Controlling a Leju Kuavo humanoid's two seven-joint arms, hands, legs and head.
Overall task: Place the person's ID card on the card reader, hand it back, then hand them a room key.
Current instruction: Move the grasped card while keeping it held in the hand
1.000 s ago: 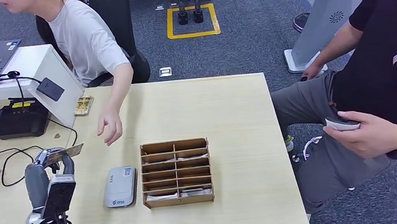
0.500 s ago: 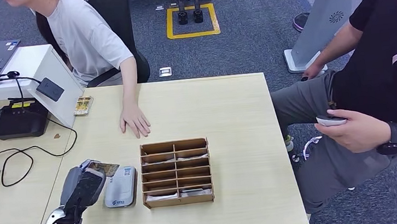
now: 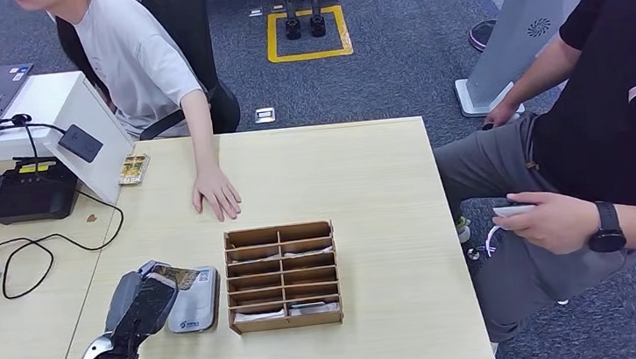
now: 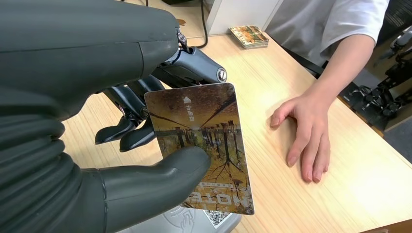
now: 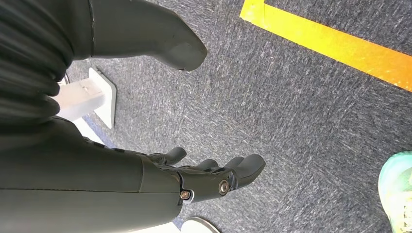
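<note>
A: Since the earlier frame, what had moved?
B: Left hand (image 3: 144,302) had edged right, bringing the ID card (image 3: 176,276) over the near-left card reader (image 3: 194,300). The seated person's hand (image 3: 216,194) had come down flat on the table (image 3: 368,183).
A: Grip?
B: Thumb and fingers (image 4: 131,133) were clamped on the card, which lay just above the reader; contact could not be told.
A: Right hand (image 5: 194,177)?
B: It hung over carpet, fingers apart and loosely curled, holding nothing. A wooden tray (image 3: 282,277) stood right of the reader.
</note>
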